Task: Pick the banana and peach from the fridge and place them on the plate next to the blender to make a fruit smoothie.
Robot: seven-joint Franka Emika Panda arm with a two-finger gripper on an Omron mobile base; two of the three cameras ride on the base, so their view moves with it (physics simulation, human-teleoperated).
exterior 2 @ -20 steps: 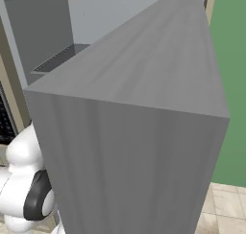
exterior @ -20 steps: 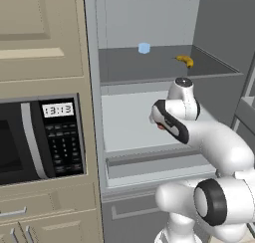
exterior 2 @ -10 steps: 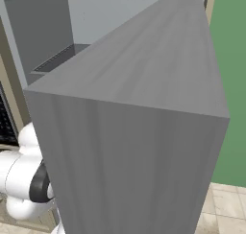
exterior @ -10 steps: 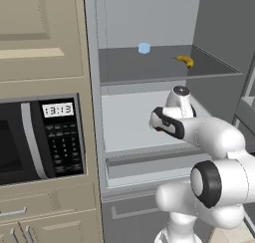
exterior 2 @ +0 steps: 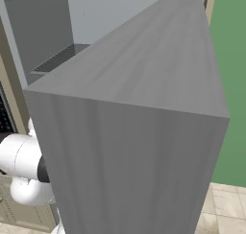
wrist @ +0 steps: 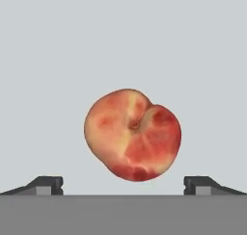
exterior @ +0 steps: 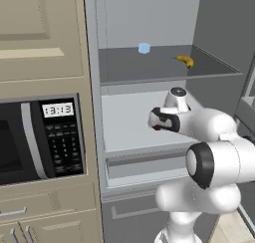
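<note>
Open fridge (exterior: 149, 107) ahead in the left base view, pale inside, grey shelves. On the upper shelf: banana (exterior: 186, 61) toward the right wall, pale blue cup-like object (exterior: 144, 48) to its left and further back, the two well apart. Both unmoved since the earlier frames. Microwave (exterior: 42, 137) built into the cabinetry just left of the fridge, clock reading 13:13.

Gripper (exterior: 155, 120) now lower and further left inside the fridge than a second ago: then raised near the underside of the upper shelf, half a second ago partway down, now over the middle shelf, well below the banana, pointing down and leftward. Elbow joint also swung higher and slightly left in the foreground.

In the hand view, peach (wrist: 133, 134) red-orange with a yellowish patch, stem dimple facing the camera, lying on the pale fridge shelf. Gripper (wrist: 123, 185) with fingers spread wide apart, one tip (wrist: 47, 184) left of the fruit and the other at the right, neither touching it; peach centred between them, just beyond the tips.

Right base view: grey slab of the fridge door (exterior 2: 139, 132) close up, unchanged from earlier, white arm links at its lower left edge shifted slightly.
</note>
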